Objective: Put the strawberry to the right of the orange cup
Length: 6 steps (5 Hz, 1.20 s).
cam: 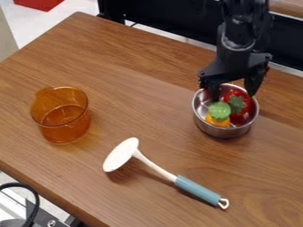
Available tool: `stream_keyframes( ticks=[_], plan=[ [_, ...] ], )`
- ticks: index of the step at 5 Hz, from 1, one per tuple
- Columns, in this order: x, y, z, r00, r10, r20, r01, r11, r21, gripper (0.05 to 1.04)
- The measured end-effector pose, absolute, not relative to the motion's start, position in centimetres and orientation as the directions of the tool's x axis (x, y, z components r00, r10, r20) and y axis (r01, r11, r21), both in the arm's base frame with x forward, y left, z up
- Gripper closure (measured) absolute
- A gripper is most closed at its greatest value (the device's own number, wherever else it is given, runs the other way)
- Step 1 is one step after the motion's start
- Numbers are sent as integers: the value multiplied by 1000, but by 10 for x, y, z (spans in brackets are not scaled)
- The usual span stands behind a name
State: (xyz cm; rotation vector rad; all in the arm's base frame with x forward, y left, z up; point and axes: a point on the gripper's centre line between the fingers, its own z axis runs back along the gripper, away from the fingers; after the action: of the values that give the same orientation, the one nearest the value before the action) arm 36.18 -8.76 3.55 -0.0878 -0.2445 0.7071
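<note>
The gripper (pixel 233 95) hangs over the metal bowl (pixel 223 131) at the right, its two fingers spread wide at the bowl's far side. Inside the bowl lies the red strawberry (pixel 244 116) with its green leafy top, toward the right wall, just below and between the fingertips. A clear gap separates the left finger from the strawberry; whether the right finger touches it I cannot tell. The see-through orange cup (pixel 61 129) stands upright at the left of the table.
Beside the strawberry in the bowl is an orange and green toy piece (pixel 219 111). A white ladle with a blue handle (pixel 199 189) lies across the near middle of the wooden table (pixel 136 75), between cup and bowl. The table's front edge runs along the lower left.
</note>
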Motion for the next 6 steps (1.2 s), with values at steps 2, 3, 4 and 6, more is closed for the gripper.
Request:
stream_keyframes(
  ticks=[2,3,4,6],
  plan=[
    [360,-88,25,751,642,155,-627,767,-140,86],
    [361,-88,22,758,644,99,-631,764,-136,106],
    [364,-85,16,753,647,120,-635,762,-128,163],
    [367,-81,16,738,662,133,-648,749,-134,345]
  ],
)
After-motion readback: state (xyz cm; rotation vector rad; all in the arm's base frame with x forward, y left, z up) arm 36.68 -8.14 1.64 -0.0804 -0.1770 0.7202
